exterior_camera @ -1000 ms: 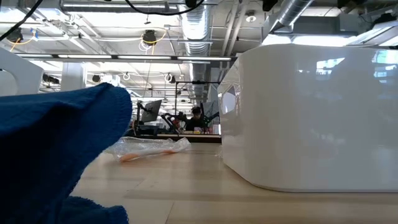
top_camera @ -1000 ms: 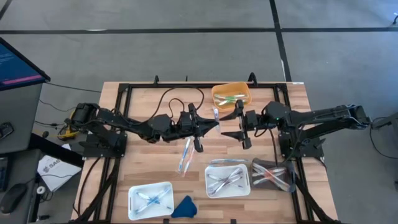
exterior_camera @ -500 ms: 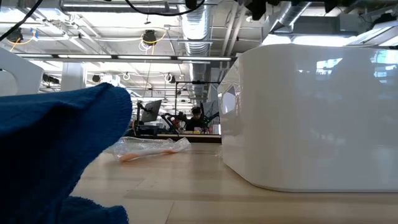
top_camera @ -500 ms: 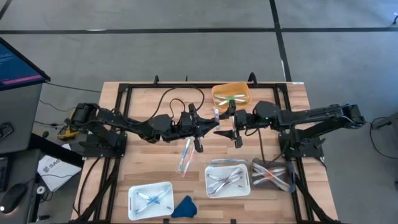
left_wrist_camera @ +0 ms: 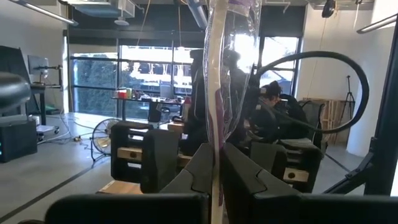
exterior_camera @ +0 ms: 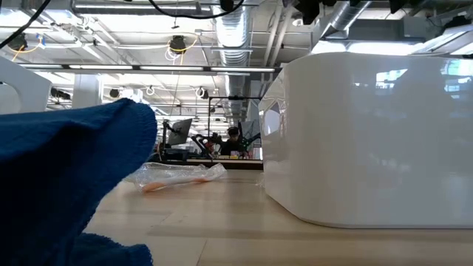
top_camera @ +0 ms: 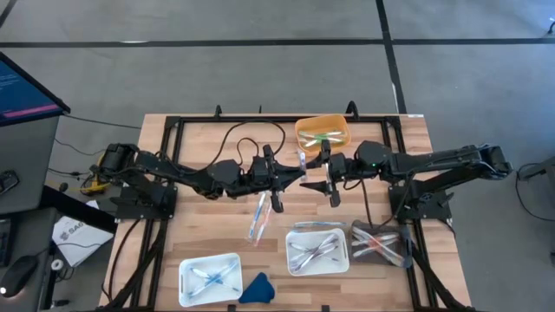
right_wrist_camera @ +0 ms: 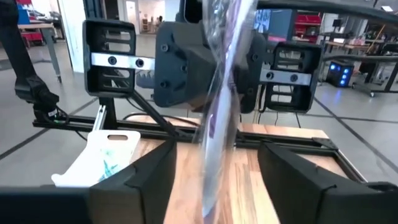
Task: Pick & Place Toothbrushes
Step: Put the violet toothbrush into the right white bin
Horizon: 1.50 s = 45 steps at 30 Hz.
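Holding a clear-wrapped white toothbrush (left_wrist_camera: 216,87) upright above the middle of the wooden worktop (top_camera: 208,225), my left jaws (top_camera: 290,178) are clamped on its lower end. My right jaws (top_camera: 321,178) stand wide either side of the same wrapped toothbrush, not touching it.

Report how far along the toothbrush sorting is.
Done: toothbrushes already lie in the two white trays, the orange bin and the clear container. In hand: the left gripper is shut on a wrapped toothbrush, with the right gripper open around it. Left: several more wrapped toothbrushes lie loose on the table.
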Motion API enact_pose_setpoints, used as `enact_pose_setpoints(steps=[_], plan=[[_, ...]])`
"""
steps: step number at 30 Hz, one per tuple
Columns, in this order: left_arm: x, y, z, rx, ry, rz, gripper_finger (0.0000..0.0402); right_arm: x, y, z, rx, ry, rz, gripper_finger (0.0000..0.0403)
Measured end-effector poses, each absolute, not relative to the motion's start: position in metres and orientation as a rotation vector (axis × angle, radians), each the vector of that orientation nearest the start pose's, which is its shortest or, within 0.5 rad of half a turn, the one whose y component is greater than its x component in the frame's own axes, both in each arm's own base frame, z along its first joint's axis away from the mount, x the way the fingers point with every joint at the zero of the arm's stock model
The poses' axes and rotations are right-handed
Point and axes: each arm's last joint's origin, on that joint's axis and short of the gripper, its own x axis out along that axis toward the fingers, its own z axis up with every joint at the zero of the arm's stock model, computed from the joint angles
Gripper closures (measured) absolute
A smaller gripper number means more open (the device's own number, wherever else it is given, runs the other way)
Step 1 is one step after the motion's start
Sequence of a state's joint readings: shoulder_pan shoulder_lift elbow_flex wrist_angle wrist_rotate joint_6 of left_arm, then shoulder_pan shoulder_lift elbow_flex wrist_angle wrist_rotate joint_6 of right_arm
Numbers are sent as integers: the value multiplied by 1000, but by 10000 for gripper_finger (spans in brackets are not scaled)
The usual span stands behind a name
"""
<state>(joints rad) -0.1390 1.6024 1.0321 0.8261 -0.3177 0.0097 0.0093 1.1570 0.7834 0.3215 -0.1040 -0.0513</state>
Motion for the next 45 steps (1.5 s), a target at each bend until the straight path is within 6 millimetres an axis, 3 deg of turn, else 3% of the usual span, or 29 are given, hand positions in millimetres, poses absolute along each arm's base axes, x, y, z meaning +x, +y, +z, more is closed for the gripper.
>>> enact_pose_setpoints(steps=[8,13,19,25,34,41,45], plan=[[357,-41,310,-64,-248,181,391,260,5,306,-49,52,115,294],[357,-46,305,-53,-199,163,343,259,6,304,-61,92,120,384],[350,-55,305,-37,-107,198,269,257,5,307,-73,142,121,386],[334,-63,315,-21,-44,241,229,257,5,308,-80,143,119,388],[313,-83,315,-64,86,233,228,249,9,309,-117,185,141,388],[306,-94,292,-130,144,203,238,241,26,311,-152,343,224,388],[301,-96,277,-115,184,197,237,239,38,311,-180,349,280,388]])
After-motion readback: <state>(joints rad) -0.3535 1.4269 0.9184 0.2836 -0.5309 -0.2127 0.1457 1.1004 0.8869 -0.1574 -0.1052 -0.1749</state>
